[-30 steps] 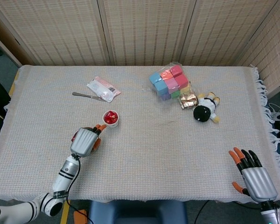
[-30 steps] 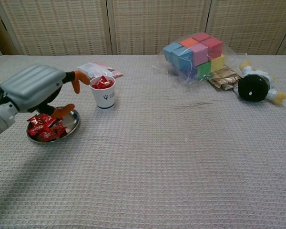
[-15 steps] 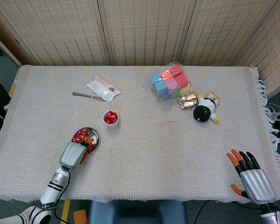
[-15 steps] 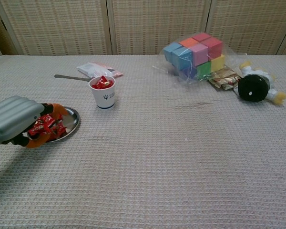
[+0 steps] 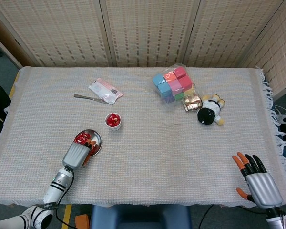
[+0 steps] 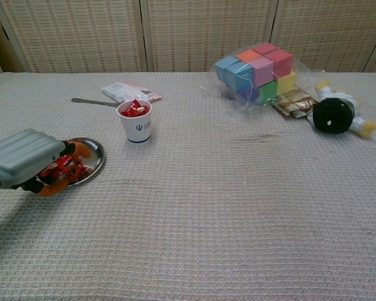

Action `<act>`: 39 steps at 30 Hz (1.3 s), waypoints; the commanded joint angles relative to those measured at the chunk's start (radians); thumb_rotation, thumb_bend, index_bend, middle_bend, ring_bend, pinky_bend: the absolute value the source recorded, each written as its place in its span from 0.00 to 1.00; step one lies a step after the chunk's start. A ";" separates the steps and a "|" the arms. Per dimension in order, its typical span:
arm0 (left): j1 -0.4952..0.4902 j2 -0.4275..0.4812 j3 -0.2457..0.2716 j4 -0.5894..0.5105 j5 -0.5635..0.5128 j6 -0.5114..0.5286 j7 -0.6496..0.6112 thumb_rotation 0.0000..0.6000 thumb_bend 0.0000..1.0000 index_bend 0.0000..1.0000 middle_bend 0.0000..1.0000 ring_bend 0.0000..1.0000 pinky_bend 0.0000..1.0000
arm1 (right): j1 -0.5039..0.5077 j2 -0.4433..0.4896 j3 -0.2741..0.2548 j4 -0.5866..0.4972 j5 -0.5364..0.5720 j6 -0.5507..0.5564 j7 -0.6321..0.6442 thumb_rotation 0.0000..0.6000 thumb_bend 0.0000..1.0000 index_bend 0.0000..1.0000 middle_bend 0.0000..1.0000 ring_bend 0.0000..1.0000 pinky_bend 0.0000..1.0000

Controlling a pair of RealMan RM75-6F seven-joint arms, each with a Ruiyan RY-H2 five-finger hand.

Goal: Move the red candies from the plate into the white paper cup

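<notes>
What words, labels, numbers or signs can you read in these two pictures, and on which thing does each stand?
White paper cup: a small dark logo on its side, like the letter "ψ"; no words readable.
Flat packet behind the cup: print too blurred to read.
Gold wrappers beside the bagged blocks: no readable text.

Part of the red candies (image 6: 64,168) and plate (image 6: 94,157) is hidden by the left hand (image 6: 26,158), whose grasp cannot be told
</notes>
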 commanded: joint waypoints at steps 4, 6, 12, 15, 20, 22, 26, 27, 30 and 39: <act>-0.011 0.016 -0.019 -0.020 -0.036 -0.042 0.045 1.00 0.39 0.27 0.32 0.72 1.00 | 0.000 0.000 0.002 0.001 0.004 0.000 0.001 1.00 0.11 0.00 0.00 0.00 0.00; -0.014 0.021 -0.020 -0.031 -0.046 -0.055 0.063 1.00 0.38 0.27 0.33 0.72 1.00 | 0.002 0.000 0.002 0.001 0.005 -0.004 -0.001 1.00 0.11 0.00 0.00 0.00 0.00; -0.019 0.038 -0.031 -0.075 -0.071 -0.069 0.124 1.00 0.38 0.33 0.42 0.72 1.00 | 0.002 -0.001 0.004 -0.002 0.008 -0.006 -0.004 1.00 0.11 0.00 0.00 0.00 0.00; -0.019 0.043 -0.030 -0.086 -0.073 -0.069 0.140 1.00 0.38 0.37 0.47 0.72 1.00 | 0.001 -0.001 0.003 -0.002 0.007 -0.005 -0.005 1.00 0.11 0.00 0.00 0.00 0.00; -0.017 0.043 -0.028 -0.090 -0.079 -0.069 0.154 1.00 0.38 0.40 0.49 0.72 1.00 | 0.001 -0.001 0.003 -0.002 0.006 -0.003 -0.003 1.00 0.11 0.00 0.00 0.00 0.00; -0.018 0.042 -0.029 -0.087 -0.082 -0.070 0.160 1.00 0.38 0.40 0.49 0.72 1.00 | 0.001 0.000 0.003 -0.001 0.005 -0.004 -0.003 1.00 0.11 0.00 0.00 0.00 0.00; -0.019 0.042 -0.030 -0.087 -0.084 -0.069 0.166 1.00 0.38 0.43 0.54 0.72 1.00 | 0.001 0.000 0.003 -0.001 0.005 -0.004 -0.003 1.00 0.11 0.00 0.00 0.00 0.00; -0.019 0.042 -0.031 -0.087 -0.082 -0.067 0.165 1.00 0.38 0.44 0.56 0.72 1.00 | 0.001 0.000 0.003 -0.001 0.005 -0.004 -0.003 1.00 0.11 0.00 0.00 0.00 0.00; -0.020 0.045 -0.032 -0.087 -0.075 -0.059 0.162 1.00 0.38 0.49 0.62 0.72 1.00 | 0.001 -0.001 0.003 -0.001 0.006 -0.005 -0.004 1.00 0.11 0.00 0.00 0.00 0.00; -0.016 0.059 -0.035 -0.101 -0.071 -0.042 0.159 1.00 0.39 0.56 0.66 0.72 1.00 | 0.001 -0.001 0.003 -0.002 0.005 -0.006 -0.005 1.00 0.11 0.00 0.00 0.00 0.00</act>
